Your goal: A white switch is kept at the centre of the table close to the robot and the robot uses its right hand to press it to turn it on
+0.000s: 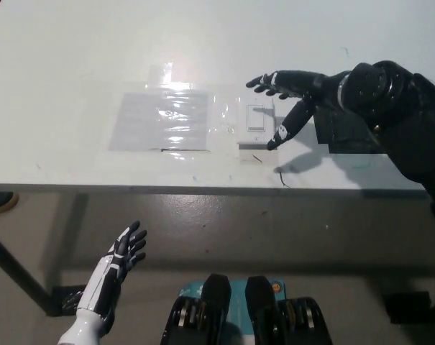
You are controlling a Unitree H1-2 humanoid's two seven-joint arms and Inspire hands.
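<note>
White switch [255, 123] — desk centre, near front edge. Right hand [295, 90] — empty, fingers spread, thumb tip at plate's right edge; shift left, press rocker squarely. Left hand [127, 248] open below desk.

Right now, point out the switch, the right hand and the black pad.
white switch [255, 118], head view, on its rocker face.
right hand [292, 88], head view, on the palm, fingers spread over the switch's right edge.
black pad [350, 136], head view, on its uncovered part below the forearm.
</note>
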